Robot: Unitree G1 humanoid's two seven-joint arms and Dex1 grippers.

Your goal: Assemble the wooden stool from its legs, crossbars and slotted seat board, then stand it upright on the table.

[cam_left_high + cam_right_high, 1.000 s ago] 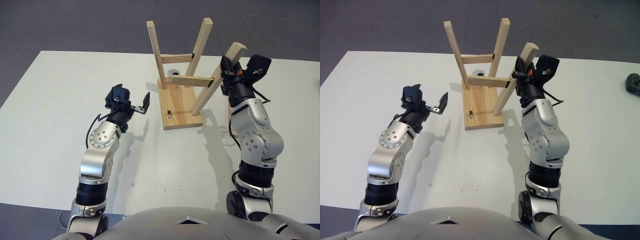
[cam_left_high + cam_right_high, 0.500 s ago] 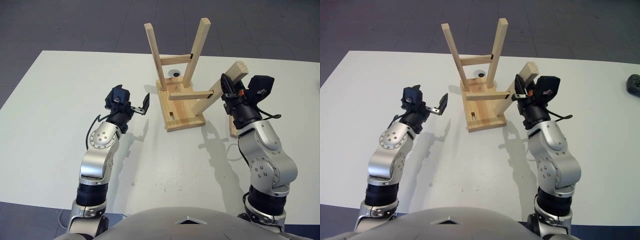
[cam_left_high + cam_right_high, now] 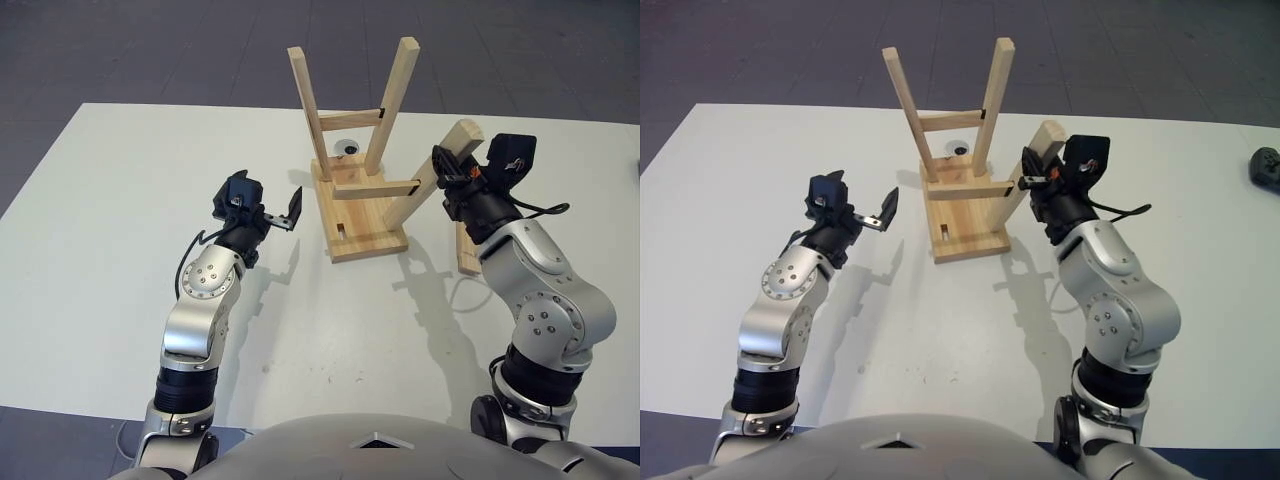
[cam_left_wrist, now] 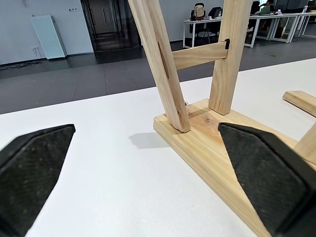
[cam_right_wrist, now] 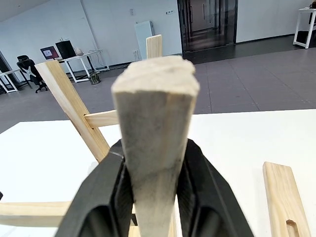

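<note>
Clamping leg [image 3: 408, 203] at seat board [image 3: 365, 241] edge: R gripper [image 3: 449, 170].

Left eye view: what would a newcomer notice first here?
The upside-down, half-built stool at the table's far middle: two legs stand up from the seat board, joined by a crossbar. Next, the right gripper is shut on a third leg tilted at the board's right side. The left gripper hangs open left of the board, apart from it.
</note>
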